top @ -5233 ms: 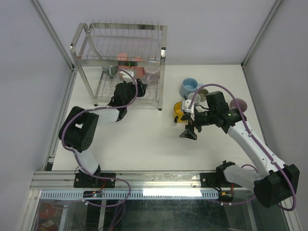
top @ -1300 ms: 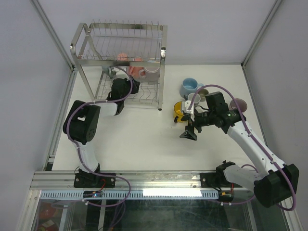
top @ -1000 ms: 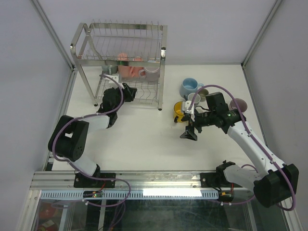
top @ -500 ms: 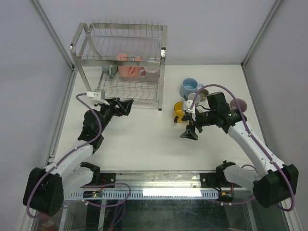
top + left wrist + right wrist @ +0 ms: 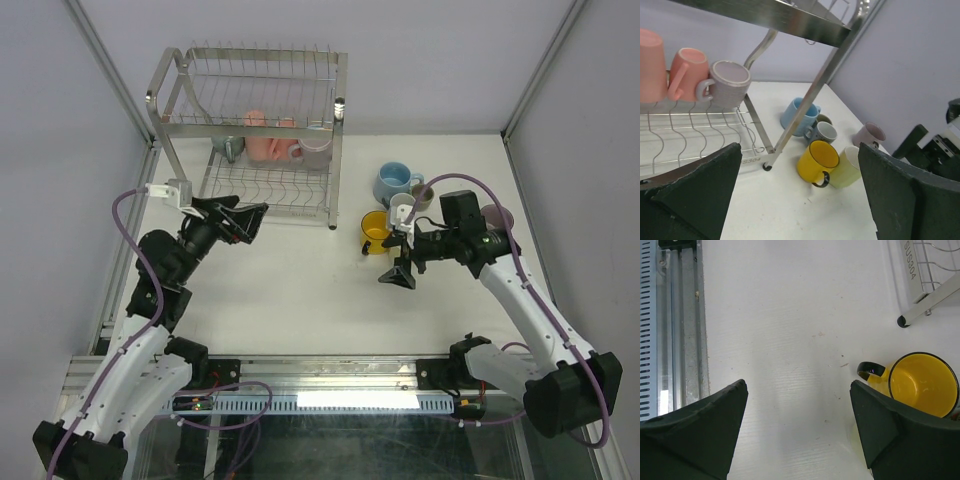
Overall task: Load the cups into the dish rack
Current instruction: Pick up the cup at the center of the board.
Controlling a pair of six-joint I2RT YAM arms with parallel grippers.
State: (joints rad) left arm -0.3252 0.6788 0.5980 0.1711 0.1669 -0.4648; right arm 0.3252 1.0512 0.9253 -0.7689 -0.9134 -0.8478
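The rack (image 5: 250, 100) is standing just beyond the left pincer (image 5: 240, 222), carrying about four cups (image 5: 285, 150) on its lower shelf. Roughly six more (image 5: 395, 183) are sitting on the table (image 5: 300, 290) beside the right pincer (image 5: 400, 272). Both pincers are gaping wide, gripping nothing.

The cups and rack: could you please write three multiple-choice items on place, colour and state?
1. Where is the yellow cup, relative to the rack? A) on the table, to its right B) on its top shelf C) beneath it
2. What colour is the rightmost cup in the rack? A) lilac B) yellow C) blue
3. How is the left pincer? A) shut on a cup B) open, empty C) shut on a wire
Answers: 1A, it stands by the rack's foot; 2A, lilac ends the row; 3B, it stands wide, nothing held.
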